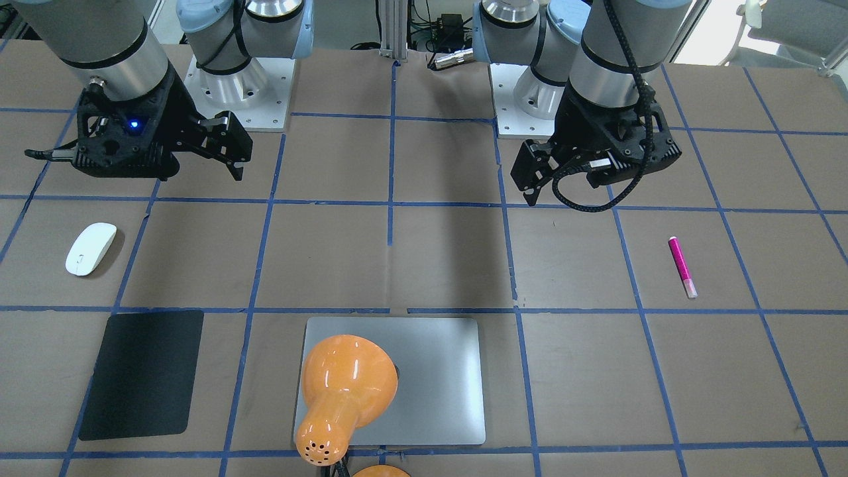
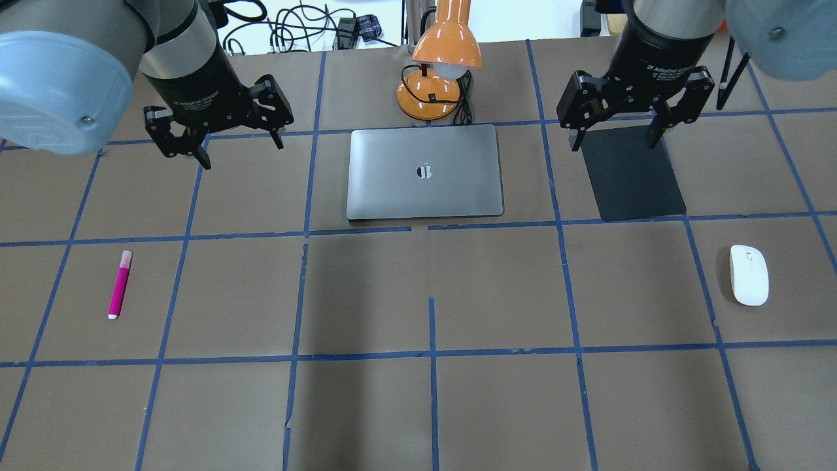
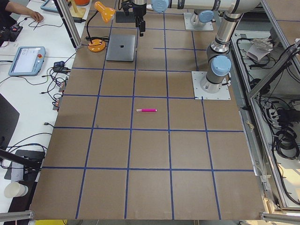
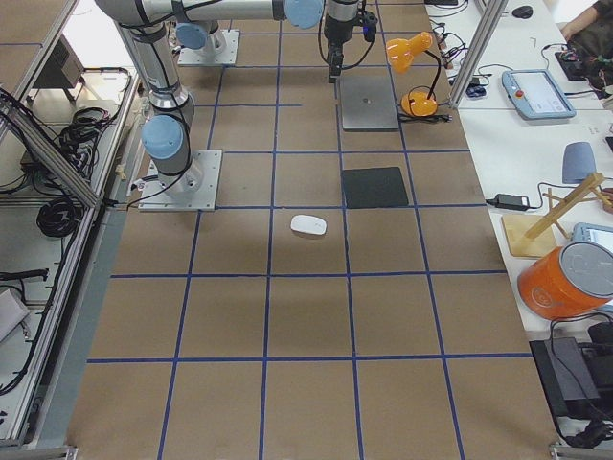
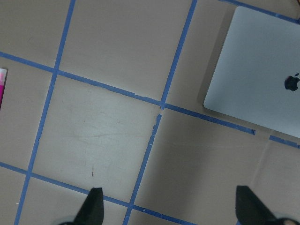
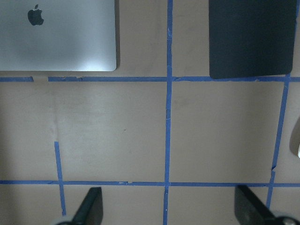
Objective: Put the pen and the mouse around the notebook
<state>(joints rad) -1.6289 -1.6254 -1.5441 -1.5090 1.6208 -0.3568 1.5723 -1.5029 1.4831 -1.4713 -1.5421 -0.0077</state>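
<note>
The magenta pen [image 2: 119,284] lies on the brown table at the left, well below my left gripper [image 2: 243,152], which hangs open and empty above the surface. A sliver of the pen [image 5: 2,86] shows at the left wrist view's edge. At the far right rests the white mouse [image 2: 749,275], apart from my right gripper [image 2: 613,144], which hovers open over bare table. The silver-grey notebook [image 2: 425,196] lies closed at the back centre between the two grippers. Both wrist views show it, the notebook [image 5: 253,61] on one's right and the notebook [image 6: 61,47] on the other's left.
An orange desk lamp [image 2: 437,72] with its cord stands just behind the notebook and leans over it. Blue tape lines grid the table. Operators' desks with devices run along the table's far side in the side views.
</note>
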